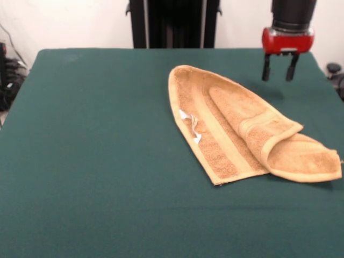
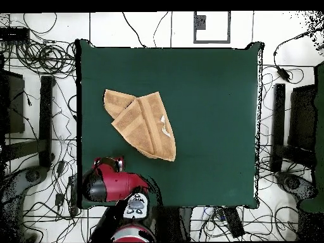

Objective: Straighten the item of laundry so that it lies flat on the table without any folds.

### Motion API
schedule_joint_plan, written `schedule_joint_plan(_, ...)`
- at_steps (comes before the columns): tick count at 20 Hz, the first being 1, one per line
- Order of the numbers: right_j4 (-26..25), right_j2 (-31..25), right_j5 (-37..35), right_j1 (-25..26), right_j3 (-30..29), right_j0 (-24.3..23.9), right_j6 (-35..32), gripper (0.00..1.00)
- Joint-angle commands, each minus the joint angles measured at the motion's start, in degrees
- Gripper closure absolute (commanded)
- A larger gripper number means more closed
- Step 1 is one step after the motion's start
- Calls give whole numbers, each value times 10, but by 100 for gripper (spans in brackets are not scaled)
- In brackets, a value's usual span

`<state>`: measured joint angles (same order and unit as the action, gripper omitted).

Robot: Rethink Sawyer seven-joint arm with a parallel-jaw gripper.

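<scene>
The item of laundry (image 1: 236,129), a tan terry towel, lies right of centre on the green table (image 1: 80,161). It is folded lengthwise, and its right end is doubled over into a thick flap (image 1: 303,158). A white care tag (image 1: 191,124) shows on its left edge. My gripper (image 1: 279,72) hangs above the table beyond the towel's far right side, open, with nothing between its black fingers (image 1: 266,69). In the overhead view the towel (image 2: 140,123) sits left of the table's (image 2: 215,114) middle, with the red arm (image 2: 114,183) just below it at the table's edge.
Cables and dark equipment (image 2: 38,120) lie on the floor around the table. A black stand (image 1: 174,24) rises behind the table's far edge. Bare green cloth stretches left of the towel in the front view.
</scene>
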<state>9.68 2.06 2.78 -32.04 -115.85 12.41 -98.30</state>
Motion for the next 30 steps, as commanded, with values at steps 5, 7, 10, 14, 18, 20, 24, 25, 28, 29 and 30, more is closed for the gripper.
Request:
schedule_joint_plan(5,44,-10,-137,-64,-1,-16,-117,0)
schedule_joint_plan(7,36,-19,-138,-72,-7,-36,-108,0)
schedule_joint_plan(10,10,-36,-117,-67,-20,-74,-88,0)
schedule_joint_plan(14,-14,-45,-86,-57,-34,-102,-78,0)
schedule_joint_plan(18,-42,-49,-15,-9,-33,-116,-86,0)
schedule_joint_plan(20,-50,-45,19,15,-29,-111,-98,0)
schedule_joint_plan(24,-56,-46,51,41,-21,-109,-111,0)
schedule_joint_plan(25,-54,-44,55,44,-19,-105,-113,0)
schedule_joint_plan(28,-48,-45,68,55,-15,-99,-122,0)
schedule_joint_plan(29,-47,-43,71,58,-13,-96,-122,0)
schedule_joint_plan(30,-47,-44,77,63,-11,-97,-122,0)
